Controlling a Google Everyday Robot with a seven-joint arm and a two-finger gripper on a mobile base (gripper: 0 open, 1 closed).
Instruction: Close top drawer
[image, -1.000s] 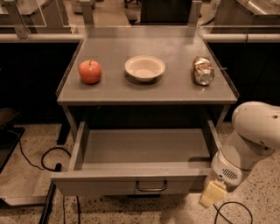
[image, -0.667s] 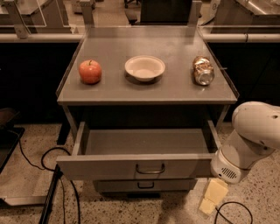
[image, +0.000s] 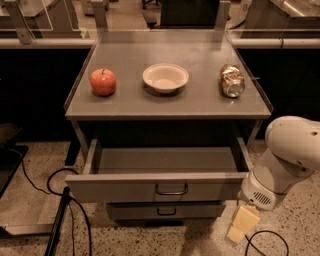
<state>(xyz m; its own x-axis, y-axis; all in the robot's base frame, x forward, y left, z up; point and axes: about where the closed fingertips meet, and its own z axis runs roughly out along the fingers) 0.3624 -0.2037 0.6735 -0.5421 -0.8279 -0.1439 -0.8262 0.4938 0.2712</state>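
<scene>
Your gripper (image: 242, 224) hangs low, just right of the open top drawer (image: 120, 188); its front runs left-right. Grip state? Can't tell.

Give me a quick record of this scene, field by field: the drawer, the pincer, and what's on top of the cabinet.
top drawer: open, pulled out toward the camera
handle: front centre, nothing on it
pincer: low at right, below the open drawer's front right corner, away from the handle
cabinet top: apple left, bowl centre, can right
drawer below: shut
</scene>
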